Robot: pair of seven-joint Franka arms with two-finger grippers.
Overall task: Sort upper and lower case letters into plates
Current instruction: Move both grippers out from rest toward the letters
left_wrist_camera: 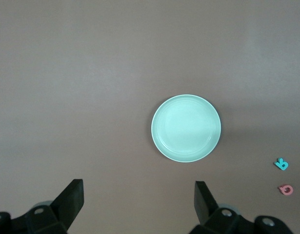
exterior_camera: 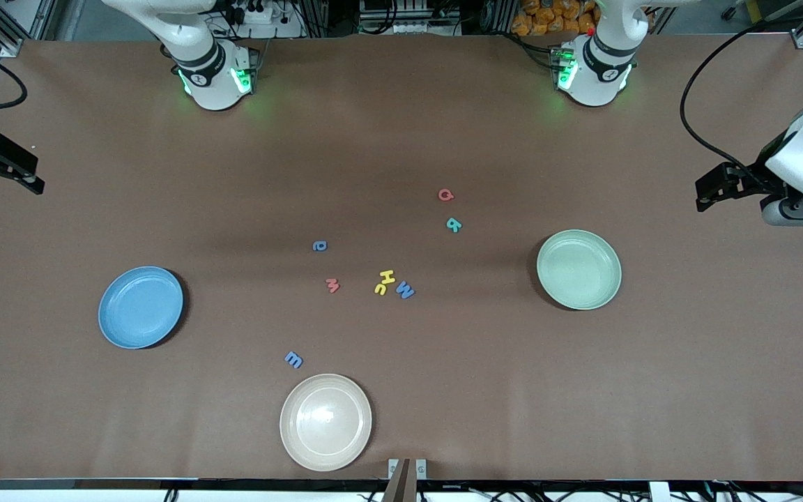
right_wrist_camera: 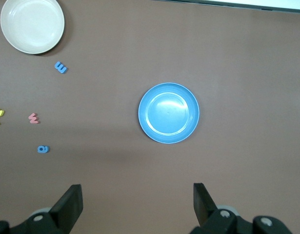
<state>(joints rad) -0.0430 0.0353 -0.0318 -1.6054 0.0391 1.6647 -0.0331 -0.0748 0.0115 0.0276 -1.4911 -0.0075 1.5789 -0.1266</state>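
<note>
From the front we see the whole table (exterior_camera: 401, 139): a light blue plate (exterior_camera: 141, 307) toward the right arm's end, a mint green plate (exterior_camera: 578, 269) toward the left arm's end, and a cream plate (exterior_camera: 325, 422) nearest the camera between them. All three plates hold nothing. The letters lie loose on the table between the blue and green plates: a red G (exterior_camera: 446, 195) farthest from the camera, a teal letter (exterior_camera: 453, 224) just nearer, a small blue a (exterior_camera: 320, 245), a red letter (exterior_camera: 332, 285), a yellow H (exterior_camera: 387, 277) touching a smaller yellow letter (exterior_camera: 380, 288), a blue M (exterior_camera: 405, 290) just beside those, and a blue m (exterior_camera: 293, 360) near the cream plate's rim.

The wrist views add what the front cannot — the jaws. The left gripper (left_wrist_camera: 139, 199) hangs above bare table at its own end, fingers wide apart and holding nothing, looking down on the green plate with the teal and red letters at the edge of its view. The right gripper (right_wrist_camera: 138, 200) hangs likewise at its end, fingers spread wide and empty, over the blue plate; its view also catches the cream plate and five letters.

Both arms wait at the table's ends — nothing stands between them and the letters.
</note>
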